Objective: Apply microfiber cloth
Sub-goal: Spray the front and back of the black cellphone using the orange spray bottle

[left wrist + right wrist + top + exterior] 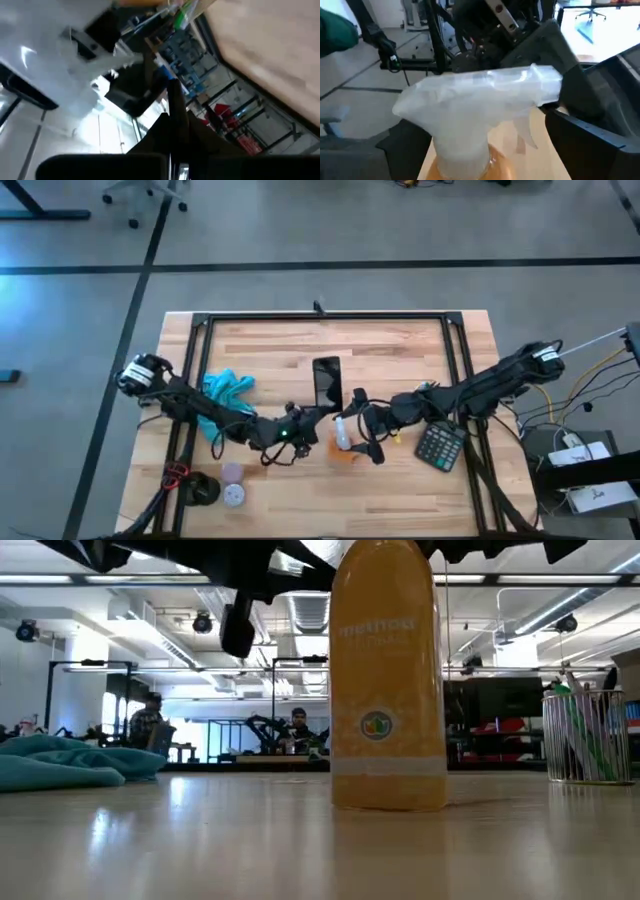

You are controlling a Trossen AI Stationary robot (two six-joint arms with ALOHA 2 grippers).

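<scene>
The turquoise microfiber cloth (pixel 228 388) lies crumpled on the table's left part, also seen in the low view (pixel 70 762); no gripper touches it. A black phone (pixel 326 383) is held up off the table by my left gripper. My left gripper (pixel 308 420) sits just near of the phone, rolled on its side, its fingers (pixel 173 112) shut on the phone. An orange spray bottle (pixel 388 680) with a white head (pixel 480 100) stands upright on its base. My right gripper (pixel 356 430) is open, its fingers (pixel 590 135) on either side of the bottle's neck.
A black calculator (pixel 441 446) lies near my right arm. A mesh pen cup (pixel 585 735) stands at the right. Round rolls (pixel 232 483) and a dark object (pixel 200 491) sit at the near left. A black frame (pixel 325 317) runs around the whole tabletop.
</scene>
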